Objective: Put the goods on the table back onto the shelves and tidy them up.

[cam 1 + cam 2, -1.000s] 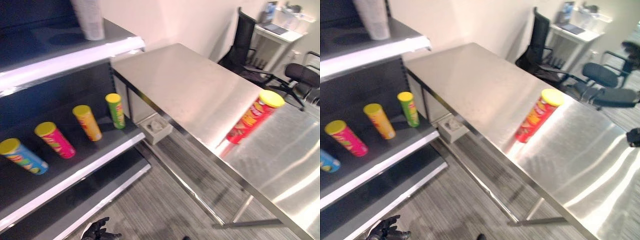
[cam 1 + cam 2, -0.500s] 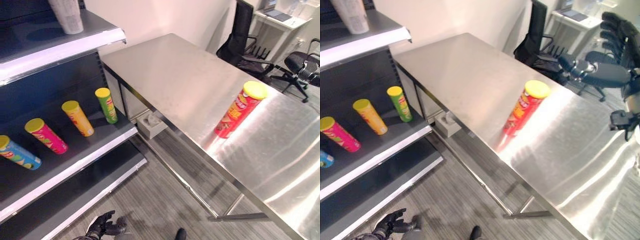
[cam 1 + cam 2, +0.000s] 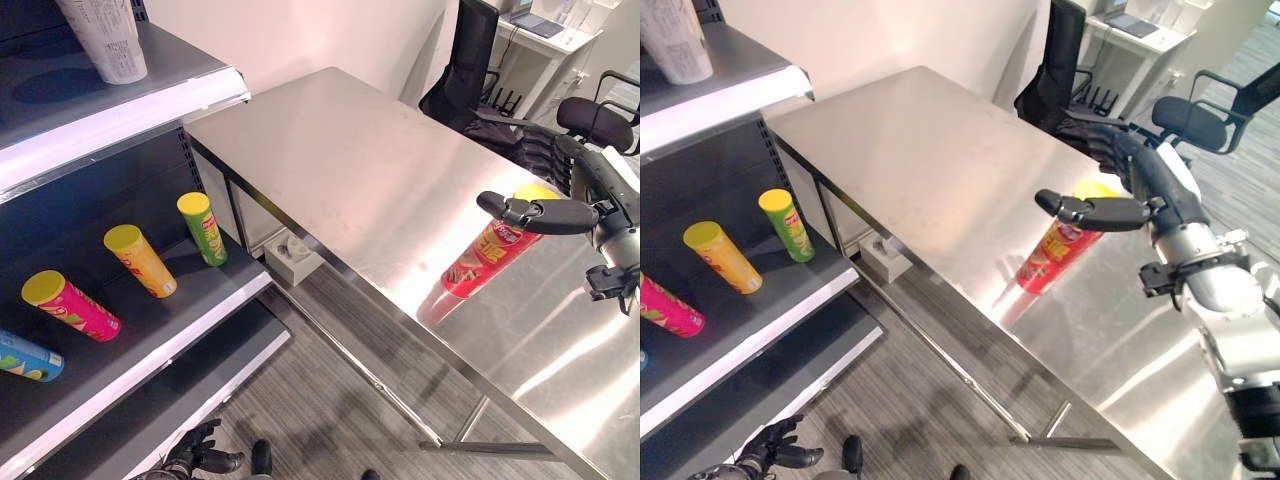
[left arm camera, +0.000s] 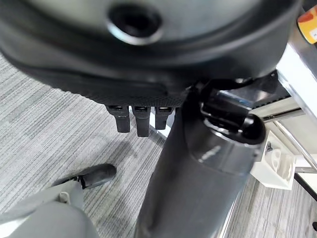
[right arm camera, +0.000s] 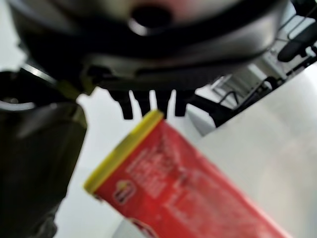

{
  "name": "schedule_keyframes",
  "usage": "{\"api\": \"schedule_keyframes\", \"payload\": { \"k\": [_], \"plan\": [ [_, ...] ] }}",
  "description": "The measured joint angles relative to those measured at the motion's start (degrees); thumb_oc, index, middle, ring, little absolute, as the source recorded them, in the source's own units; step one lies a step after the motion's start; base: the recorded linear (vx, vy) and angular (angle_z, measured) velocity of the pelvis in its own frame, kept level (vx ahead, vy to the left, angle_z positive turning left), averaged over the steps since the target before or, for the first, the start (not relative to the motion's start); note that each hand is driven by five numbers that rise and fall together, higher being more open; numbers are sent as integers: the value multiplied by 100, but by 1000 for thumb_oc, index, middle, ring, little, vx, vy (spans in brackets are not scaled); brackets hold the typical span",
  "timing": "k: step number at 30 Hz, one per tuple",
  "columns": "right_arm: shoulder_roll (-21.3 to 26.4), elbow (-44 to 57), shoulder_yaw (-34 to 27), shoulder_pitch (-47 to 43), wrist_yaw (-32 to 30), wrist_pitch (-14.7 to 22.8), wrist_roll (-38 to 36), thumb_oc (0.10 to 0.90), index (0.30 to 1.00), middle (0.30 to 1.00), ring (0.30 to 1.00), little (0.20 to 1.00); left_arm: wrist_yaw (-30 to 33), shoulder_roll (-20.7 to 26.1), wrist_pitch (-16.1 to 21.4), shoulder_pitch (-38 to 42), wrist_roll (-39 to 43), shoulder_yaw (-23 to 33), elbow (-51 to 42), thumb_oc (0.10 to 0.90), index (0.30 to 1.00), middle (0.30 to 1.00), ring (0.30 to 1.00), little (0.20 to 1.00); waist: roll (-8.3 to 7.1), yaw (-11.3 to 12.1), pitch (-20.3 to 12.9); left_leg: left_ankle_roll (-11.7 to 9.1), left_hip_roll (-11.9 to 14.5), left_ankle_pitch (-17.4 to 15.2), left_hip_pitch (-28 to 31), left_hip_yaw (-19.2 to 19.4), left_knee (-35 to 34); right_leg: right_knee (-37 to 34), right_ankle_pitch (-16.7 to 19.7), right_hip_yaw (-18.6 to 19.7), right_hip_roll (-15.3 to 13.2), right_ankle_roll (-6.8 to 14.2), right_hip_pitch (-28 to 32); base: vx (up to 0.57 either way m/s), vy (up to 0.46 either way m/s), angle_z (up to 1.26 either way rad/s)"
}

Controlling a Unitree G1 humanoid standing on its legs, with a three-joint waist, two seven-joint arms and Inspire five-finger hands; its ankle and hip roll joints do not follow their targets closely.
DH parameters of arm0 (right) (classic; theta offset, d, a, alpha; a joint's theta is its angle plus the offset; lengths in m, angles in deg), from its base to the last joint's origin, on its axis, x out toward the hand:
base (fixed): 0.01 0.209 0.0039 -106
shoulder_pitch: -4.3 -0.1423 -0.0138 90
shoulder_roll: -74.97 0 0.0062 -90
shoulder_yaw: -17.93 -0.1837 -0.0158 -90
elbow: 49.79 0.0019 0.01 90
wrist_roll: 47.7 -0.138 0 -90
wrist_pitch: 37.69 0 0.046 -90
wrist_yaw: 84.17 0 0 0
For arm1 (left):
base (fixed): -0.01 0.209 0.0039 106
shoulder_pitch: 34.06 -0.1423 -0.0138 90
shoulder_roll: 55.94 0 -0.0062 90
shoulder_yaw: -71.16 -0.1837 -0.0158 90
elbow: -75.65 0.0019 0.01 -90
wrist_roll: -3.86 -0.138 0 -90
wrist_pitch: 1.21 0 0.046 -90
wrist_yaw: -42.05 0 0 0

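Brushed steel table [image 3: 940,150] bears cylindrical red can [image 3: 1055,252], right hand [image 3: 1120,190] open.

- The right hand's [image 3: 1130,185] thumb covers part of the red can's [image 3: 1048,262] yellow lid.
- The blue can [image 3: 25,356] on the shelf [image 3: 150,330] is cut off by the picture's edge.
- The red can is blurred in the right wrist view.

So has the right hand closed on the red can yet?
No, the right hand is open around the red can, thumb and fingers straight, not gripping.
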Motion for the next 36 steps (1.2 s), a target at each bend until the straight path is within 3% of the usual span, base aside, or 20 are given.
{"api": "schedule_keyframes", "payload": {
  "k": [10, 22, 25, 34, 35, 36],
  "plan": [
    [2, 24, -64, 438, 219, -85, 9, 800, 900, 900, 900, 900, -11, -61, 0, -250, -58, -2, 10, 800, 900, 900, 900, 900, 24, -158, -14, -7, 44, -23, 33, 104, -2, -3, -22, 142, 25, 5, -32, 25, 15, -5],
    [-23, 28, -123, 566, 333, -148, 31, 800, 900, 900, 900, 900, -11, -66, 0, -232, -207, -1, -10, 800, 900, 900, 900, 900, 48, -133, -28, -21, 55, -11, 71, 96, -2, -2, -24, 124, 40, 6, 10, 0, 0, 0],
    [-386, 8, -115, 563, 308, -181, 163, 800, 900, 900, 900, 900, -9, -93, -4, -253, -207, -1, 3, 800, 900, 900, 900, 900, 70, -122, -92, -21, 55, -10, 61, 66, -3, -2, -23, 109, 46, 5, 18, 7, -2, 4],
    [-448, -47, 64, 562, 298, -196, 284, 800, 900, 900, 900, 900, -7, -107, -4, -255, -208, -1, 1, 800, 900, 900, 900, 900, 90, -3, -104, -43, 54, 13, 48, -14, -1, -2, -23, 58, 57, 4, 34, 2, -1, 1],
    [-473, -48, 64, 562, 295, -196, 295, 659, 688, 688, 688, 688, -7, -107, -4, -254, -207, -1, 0, 800, 900, 900, 900, 900, 90, 18, -104, -44, 55, 13, 49, -19, -1, -2, -23, 51, 58, 4, 39, 0, 3, 4],
    [-483, -48, 70, 561, 296, -197, 311, 414, 321, 321, 321, 321, -6, -107, -4, -253, -207, -1, 0, 800, 900, 900, 900, 900, 90, 25, -104, -44, 54, 14, 46, -20, -2, -2, -24, 42, 57, 4, 43, 2, 9, 9]
  ]
}}
